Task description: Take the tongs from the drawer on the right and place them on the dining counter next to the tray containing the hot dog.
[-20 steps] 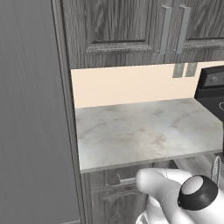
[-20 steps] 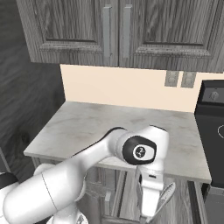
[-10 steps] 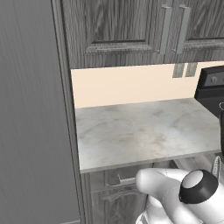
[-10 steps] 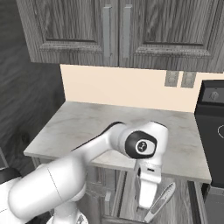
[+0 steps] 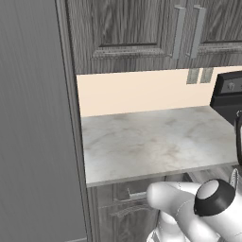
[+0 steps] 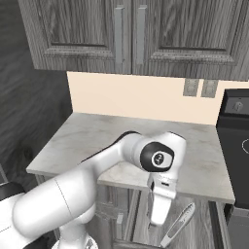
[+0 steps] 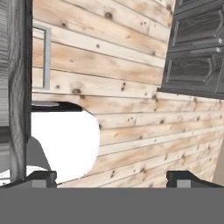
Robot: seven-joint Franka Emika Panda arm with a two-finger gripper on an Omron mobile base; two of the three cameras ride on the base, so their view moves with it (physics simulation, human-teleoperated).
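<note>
The tongs [image 6: 179,224] are seen at the lower right of the right base view, below the front edge of the marbled bench [image 6: 92,138]. Their long axis is tilted, running from lower left to upper right. They lie just beside the arm's white hand. In the hand view the gripper [image 7: 112,177] is shown spread wide, its two tips far apart at the bottom, with nothing between them; a plank floor [image 7: 131,109] lies beyond.

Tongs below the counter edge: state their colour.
The tongs are silvery-grey metal, seen best in the right base view.
</note>
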